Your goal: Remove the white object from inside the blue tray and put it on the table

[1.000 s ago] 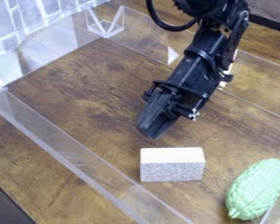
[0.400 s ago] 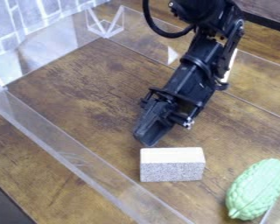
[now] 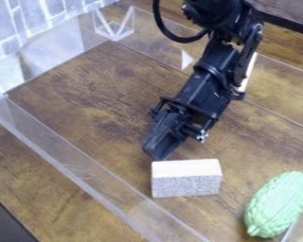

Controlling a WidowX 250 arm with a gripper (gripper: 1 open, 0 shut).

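The black gripper (image 3: 163, 144) pointed down toward the lower left, its jaws closed together with nothing held between them. Its tip stood close over or on the table (image 3: 91, 104); contact could not be told. The black arm (image 3: 223, 57) rose from it toward the upper right and left the frame at the top edge.

The table was a dark brown, worn wood-grain surface of planks with pale scuffs. Clear plastic walls (image 3: 65, 156) bordered it along the lower left and the upper left, meeting at a far corner; a further clear edge ran behind the arm at the right. Beyond the upper-left wall a pale tiled or brick-patterned surface (image 3: 27, 19) showed.

The white object (image 3: 187, 177), a small rectangular block with speckled sides, lay flat on the table just below and slightly right of the gripper's tip, touching it. A green bumpy gourd-shaped thing (image 3: 279, 203) lay to the right of the block, apart from it, at the lower right corner.

No legible writing, brand or label was visible.
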